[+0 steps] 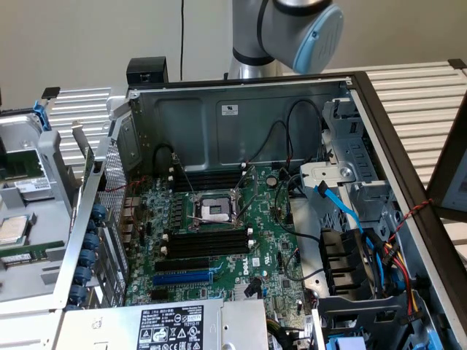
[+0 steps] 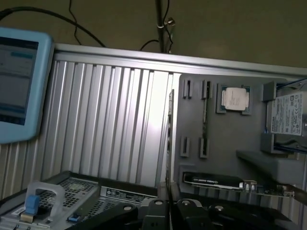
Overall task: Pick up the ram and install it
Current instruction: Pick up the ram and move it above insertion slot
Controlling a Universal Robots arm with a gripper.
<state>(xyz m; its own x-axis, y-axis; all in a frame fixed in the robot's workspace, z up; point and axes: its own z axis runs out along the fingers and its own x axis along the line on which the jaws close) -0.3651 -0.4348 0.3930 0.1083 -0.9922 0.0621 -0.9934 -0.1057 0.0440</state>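
The end effector (image 2: 169, 210) is narrow: its two dark fingers are drawn close, and a thin green strip runs out from between them. Judging from the wrist view, that strip is the ram (image 2: 170, 134), pinched by its flat faces and seen edge-on. A hold of that kind likely leaves the stick's long contact edge free, which suits pressing it straight into a slot. The ram hangs above the ribbed table (image 2: 105, 124), just beside the edge of the grey parts tray (image 2: 225, 143).

On the tray a second memory stick (image 2: 205, 120) stands on edge in a pair of small holders, next to a processor chip (image 2: 235, 99). The neighbouring pair of holders (image 2: 185, 89) is empty. Standing a stick upright like this leaves both faces open to a pinch from above.

In the exterior view the arm (image 1: 292, 29) rises at the far side of the open computer case (image 1: 241, 117). The case lies on its side, so the motherboard (image 1: 281, 248) faces up and can be reached from above. The tray sits to the exterior view's left of the case, so the ram is well apart from the board. The long black slots (image 1: 208, 242) lie on the near and far sides of the processor socket (image 1: 211, 210). No stick shows in any of them, so the installing is not yet done.
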